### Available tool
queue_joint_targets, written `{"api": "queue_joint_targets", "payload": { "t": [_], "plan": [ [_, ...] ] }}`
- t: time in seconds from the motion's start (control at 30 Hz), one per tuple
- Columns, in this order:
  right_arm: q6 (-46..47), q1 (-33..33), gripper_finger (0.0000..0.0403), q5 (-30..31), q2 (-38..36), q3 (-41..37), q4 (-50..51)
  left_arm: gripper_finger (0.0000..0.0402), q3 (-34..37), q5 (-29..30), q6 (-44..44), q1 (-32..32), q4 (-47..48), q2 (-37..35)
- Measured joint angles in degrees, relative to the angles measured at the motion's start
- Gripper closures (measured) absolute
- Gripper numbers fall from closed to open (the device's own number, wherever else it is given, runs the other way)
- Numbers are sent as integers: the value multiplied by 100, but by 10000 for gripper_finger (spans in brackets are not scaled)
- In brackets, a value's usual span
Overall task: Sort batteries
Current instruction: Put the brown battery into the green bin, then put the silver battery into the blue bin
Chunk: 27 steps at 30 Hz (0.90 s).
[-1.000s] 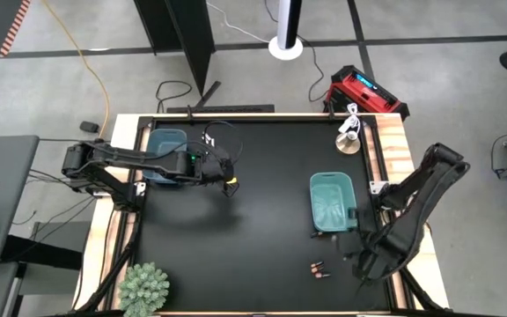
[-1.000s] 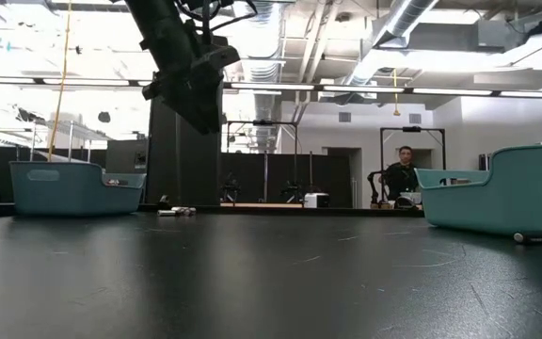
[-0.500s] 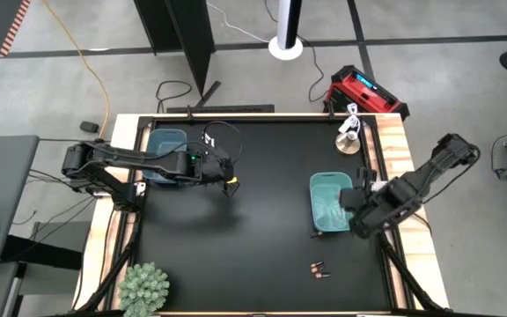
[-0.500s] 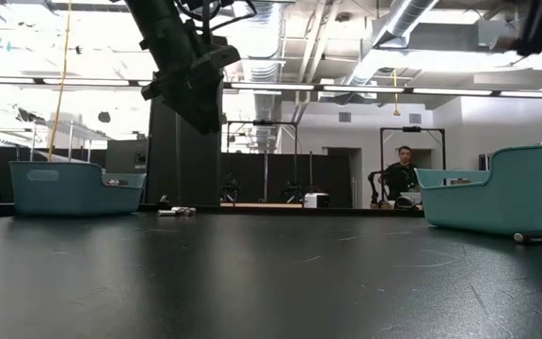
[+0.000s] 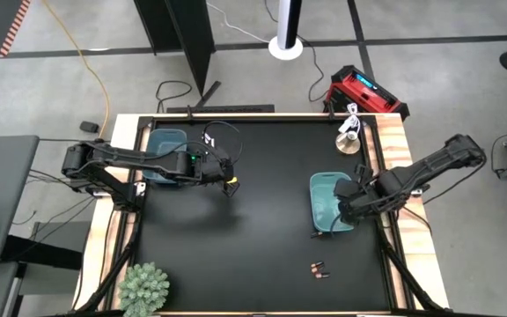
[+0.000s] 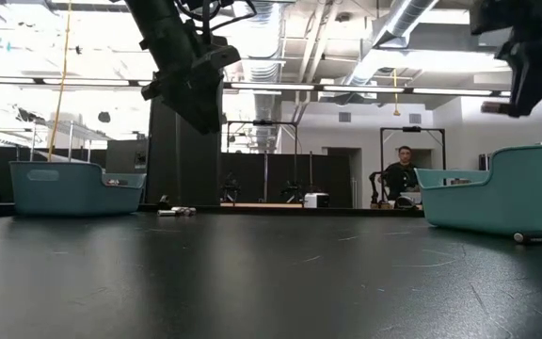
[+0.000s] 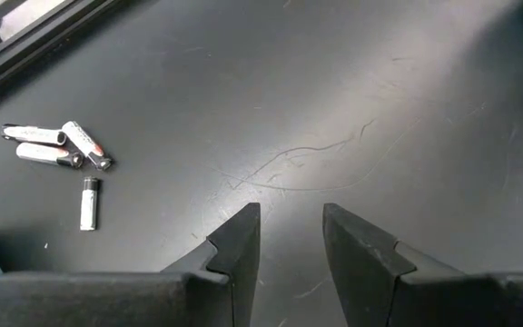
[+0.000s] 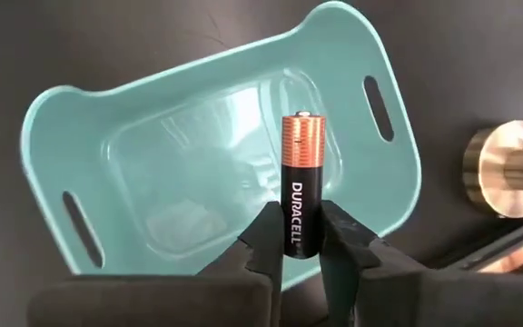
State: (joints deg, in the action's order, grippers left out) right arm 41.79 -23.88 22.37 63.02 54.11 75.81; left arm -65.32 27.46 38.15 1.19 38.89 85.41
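My right gripper hangs over the right teal bin and is shut on a black battery with a copper end. In the low view it shows at the top right, above the bin's wall. Three dark batteries lie on the table toward its near edge; one shows beside the bin. My left gripper is open and waits above bare tabletop next to the left teal bin. Several whitish batteries lie flat near it. My right gripper pinches the battery between its two fingers by the black end. The copper end sticks out past the fingertips. The battery is lifted clear, over the inside of the teal bin.
A brass round object stands at the table's far right corner, and a green plant at the near left corner. A raised wooden rim frames the black tabletop. A person sits far back in the room.
My right gripper has risen from the near right part of the table, beside the three dark batteries, and swung toward the far edge and a little left, ending over the right teal bin. It has come into the low view at the top right.
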Motion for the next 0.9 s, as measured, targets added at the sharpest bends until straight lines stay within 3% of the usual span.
{"api": "queue_joint_targets", "payload": {
  "t": [0.47, 0.9],
  "plan": [
    [-277, 246, 190, 26, 31, -158, -239, 285, 0, -2, 0, 0, -2, 0],
    [-1590, -219, 192, 136, 29, -158, -1636, 285, 0, -5, 7, 0, -2, 0]
  ]
}}
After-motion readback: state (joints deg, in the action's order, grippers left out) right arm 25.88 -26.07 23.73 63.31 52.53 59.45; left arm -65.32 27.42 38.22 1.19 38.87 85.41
